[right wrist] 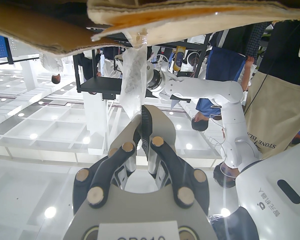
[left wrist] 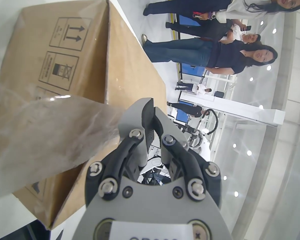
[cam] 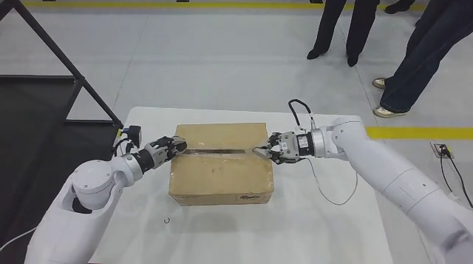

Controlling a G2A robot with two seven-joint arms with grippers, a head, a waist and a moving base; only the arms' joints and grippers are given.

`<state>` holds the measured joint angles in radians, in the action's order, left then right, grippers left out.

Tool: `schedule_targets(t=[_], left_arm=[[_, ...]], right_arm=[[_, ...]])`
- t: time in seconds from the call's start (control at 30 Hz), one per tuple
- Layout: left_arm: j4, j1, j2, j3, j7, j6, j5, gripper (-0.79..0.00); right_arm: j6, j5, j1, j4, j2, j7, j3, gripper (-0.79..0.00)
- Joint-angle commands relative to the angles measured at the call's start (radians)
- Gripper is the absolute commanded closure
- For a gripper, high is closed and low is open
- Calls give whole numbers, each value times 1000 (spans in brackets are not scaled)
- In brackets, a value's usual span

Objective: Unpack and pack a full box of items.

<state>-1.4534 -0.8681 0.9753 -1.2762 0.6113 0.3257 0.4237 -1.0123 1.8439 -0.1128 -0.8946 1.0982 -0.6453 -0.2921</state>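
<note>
A brown cardboard box [cam: 222, 171] lies in the middle of the white table [cam: 332, 227], with a strip of clear tape along its top seam [cam: 222, 149]. My left gripper [cam: 177, 146] is at the box's left end, shut on a loose flap of clear tape [left wrist: 40, 131] peeled off the printed end face [left wrist: 65, 51]; its fingertips [left wrist: 152, 113] meet at the tape's edge. At the box's right end, my right gripper [cam: 260, 151] [right wrist: 142, 116] is shut on a twisted strip of tape [right wrist: 133, 86] that hangs from the seam between the flaps [right wrist: 165, 8].
A thin cable [cam: 325, 190] loops over the table right of the box. A small metal ring [cam: 168, 221] lies near the front left. A black frame [cam: 74, 79] stands left of the table. People [cam: 355, 12] stand on the floor beyond it.
</note>
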Motion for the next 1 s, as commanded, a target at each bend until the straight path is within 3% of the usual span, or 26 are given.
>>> schedule_targets(t=[0.0,0.27,0.97], left_arm=[[5,4,1,2,1,2,1,0],[17,14,5,4,6,10,2,0],[102,71,23,60,30,43,-25,0]], right_arm=[[0,-51,4,-7,-2,-31,-5,0],[0,-142,6,29,2,-110,-27,0],[0,-73,55,182,63,-162,90,0]])
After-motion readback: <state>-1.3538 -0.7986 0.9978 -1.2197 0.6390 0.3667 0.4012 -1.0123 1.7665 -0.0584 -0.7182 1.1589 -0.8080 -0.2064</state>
